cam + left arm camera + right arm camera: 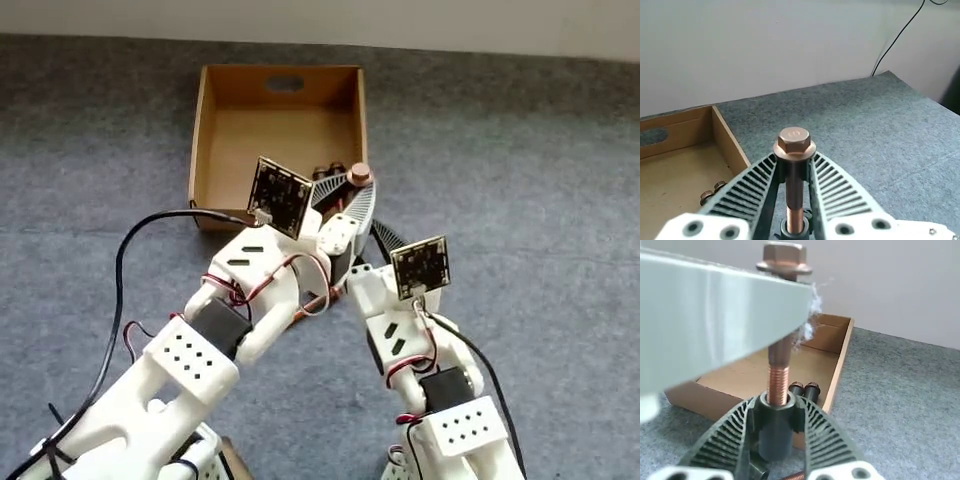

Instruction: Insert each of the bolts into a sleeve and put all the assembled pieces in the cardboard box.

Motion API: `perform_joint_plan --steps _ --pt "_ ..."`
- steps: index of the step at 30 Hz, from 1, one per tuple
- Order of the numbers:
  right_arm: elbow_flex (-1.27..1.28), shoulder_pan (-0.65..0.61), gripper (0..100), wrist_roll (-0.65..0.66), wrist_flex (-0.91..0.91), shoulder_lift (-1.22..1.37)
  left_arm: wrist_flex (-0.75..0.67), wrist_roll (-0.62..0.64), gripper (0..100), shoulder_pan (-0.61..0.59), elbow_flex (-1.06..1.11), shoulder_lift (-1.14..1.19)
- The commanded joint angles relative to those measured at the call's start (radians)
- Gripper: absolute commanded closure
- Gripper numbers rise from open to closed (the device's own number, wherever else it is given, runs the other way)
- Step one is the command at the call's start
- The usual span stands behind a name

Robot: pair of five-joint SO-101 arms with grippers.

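- At the far middle of the grey felt-like tabletop (520, 150) sat an open brown cardboard box (198, 140), with an oval hand-hole cut in its far wall.
- Inside the box, close to its right wall and near corner, lay two assembled pieces (804, 389) side by side, each a dark sleeve with a copper-coloured bolt in it. The rest of the box floor that showed was bare cardboard.
- Over that same near right corner, the left gripper (795, 162) was clamped on the shank of a copper-coloured hex-head flanged bolt (794, 142). Its ribbed fingers pressed in from both sides just under the flange.
- The bolt stood roughly upright with its head on top, raised off the tabletop.
- Directly beneath it, the right gripper (776, 407) was clenched around a dark grey cylindrical sleeve (775, 432), also held upright.
- The bolt's threaded end sat in the sleeve's open top, while most of the shank was still outside it.
- In the high view, both white arms met at this spot, just in front of the box.
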Motion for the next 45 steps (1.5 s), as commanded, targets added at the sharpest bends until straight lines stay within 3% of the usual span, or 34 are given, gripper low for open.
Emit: perform_joint_plan --steps 1,9,18,25,35,45 --pt "-0.030 0.042 99.1 0.002 -0.010 -0.087 0.035 -0.008 99 0.008 -0.030 -0.005" --pt "-0.022 0.047 99.1 0.002 0.157 -0.329 0.072 -0.008 99 0.030 -0.030 -0.008" --pt "-0.008 0.047 99.1 0.002 0.173 -0.355 0.114 -0.009 99 0.042 -0.033 -0.010" --pt "0.007 0.047 99.1 0.002 0.168 -0.355 0.118 -0.009 88 0.035 -0.027 -0.010" --pt "0.007 0.047 99.1 0.002 0.168 -0.355 0.267 -0.009 88 0.059 -0.033 -0.025" --pt "0.007 0.047 99.1 0.002 0.168 -0.355 0.399 -0.069 88 0.077 -0.025 -0.246"
